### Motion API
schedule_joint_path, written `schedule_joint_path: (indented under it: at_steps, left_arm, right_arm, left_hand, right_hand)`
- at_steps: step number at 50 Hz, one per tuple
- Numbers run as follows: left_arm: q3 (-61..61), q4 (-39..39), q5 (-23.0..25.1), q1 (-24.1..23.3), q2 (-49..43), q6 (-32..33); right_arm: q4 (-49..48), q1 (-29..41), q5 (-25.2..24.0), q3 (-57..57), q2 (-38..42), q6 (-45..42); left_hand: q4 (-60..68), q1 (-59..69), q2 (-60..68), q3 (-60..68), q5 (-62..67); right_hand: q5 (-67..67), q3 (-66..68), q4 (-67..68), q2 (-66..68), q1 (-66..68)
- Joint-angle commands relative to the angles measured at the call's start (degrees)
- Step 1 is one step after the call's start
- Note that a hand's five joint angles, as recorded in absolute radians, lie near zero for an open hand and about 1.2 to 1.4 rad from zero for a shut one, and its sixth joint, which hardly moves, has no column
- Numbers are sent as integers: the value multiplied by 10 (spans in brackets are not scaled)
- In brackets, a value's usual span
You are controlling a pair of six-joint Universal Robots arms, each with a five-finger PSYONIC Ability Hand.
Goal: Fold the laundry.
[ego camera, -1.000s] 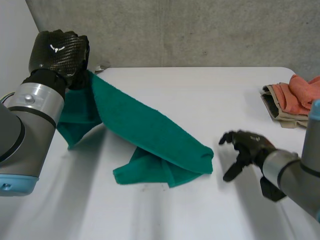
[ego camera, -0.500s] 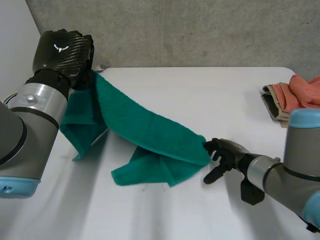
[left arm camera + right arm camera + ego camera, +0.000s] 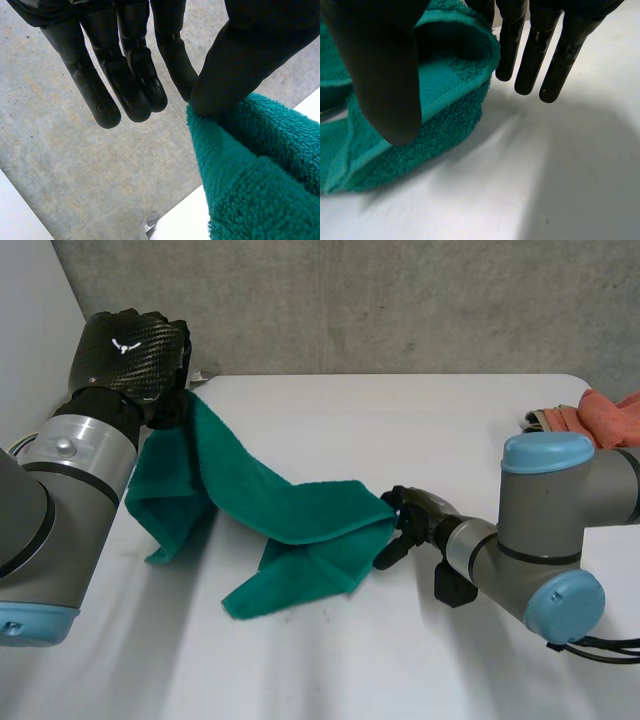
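Observation:
A green towel [image 3: 300, 510] hangs from my left hand [image 3: 125, 350], raised over the table's back left corner, and drapes down to a crumpled heap on the white table [image 3: 420, 420]. In the left wrist view the thumb [image 3: 240, 65] pinches the towel's corner [image 3: 250, 175] against a finger while the other fingers stay straight. My right hand [image 3: 420, 515] is low on the table at the towel's right end. In the right wrist view the folded edge [image 3: 455, 105] sits between the thumb [image 3: 380, 65] and one finger, with the other fingers [image 3: 532, 55] straight beside it.
A pile of orange and beige folded clothes [image 3: 585, 425] lies at the table's right edge. A concrete wall runs behind the table. Bare tabletop stretches in front of the towel and to its back right.
My right hand has slid left across the table to the towel's right end and brought its still-open thumb and fingers around the folded edge, bunching it leftward. The left hand has shifted slightly right, still holding the corner.

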Motion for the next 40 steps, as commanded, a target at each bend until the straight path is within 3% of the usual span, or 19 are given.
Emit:
schedule_joint_path:
  at_steps: [1, 15, 18, 21, 26, 30, 34, 35, 40]
  left_arm:
    - [-5, -2, 0, 0, 2, 0]
    - [-14, -2, 1, -1, 1, -2]
    - [-15, -2, 1, -1, 1, -2]
    - [-15, -2, 1, 0, 1, -2]
    - [-15, -2, 1, 1, 1, -2]
    - [-15, -4, 1, 4, 5, -1]
    - [-21, -26, 3, 10, 17, 2]
    - [-22, -33, 4, 12, 17, 3]
    - [-31, -82, 27, 17, 8, 5]
  right_arm:
    - [16, -1, 0, -30, -1, 4]
    - [21, 23, 1, -91, 45, 7]
    - [21, 30, 9, -108, 64, 5]
    - [20, 30, 20, -112, 71, 1]
    - [13, 22, 43, -104, 49, -18]
    - [16, 18, 41, -84, -22, -107]
    - [17, -14, 38, -42, -118, -289]
    - [20, -33, 41, -26, -149, -374]
    - [64, -56, 51, 6, -200, -596]
  left_hand:
    - [112, 149, 114, 117, 142]
    - [112, 149, 114, 117, 142]
    - [112, 149, 114, 117, 142]
    - [112, 149, 114, 117, 142]
    - [112, 149, 114, 117, 142]
    - [112, 149, 114, 117, 142]
    - [112, 149, 114, 117, 142]
    - [112, 149, 114, 117, 142]
    - [112, 149, 114, 117, 142]
  right_hand:
    - [41, 39, 38, 33, 72]
    - [90, 87, 86, 82, 120]
    - [207, 205, 203, 199, 238]
    - [474, 472, 471, 467, 505]
    - [490, 487, 486, 482, 520]
    - [490, 487, 486, 482, 520]
    - [490, 487, 486, 482, 520]
    - [490, 487, 486, 482, 520]
    - [490, 487, 486, 482, 520]
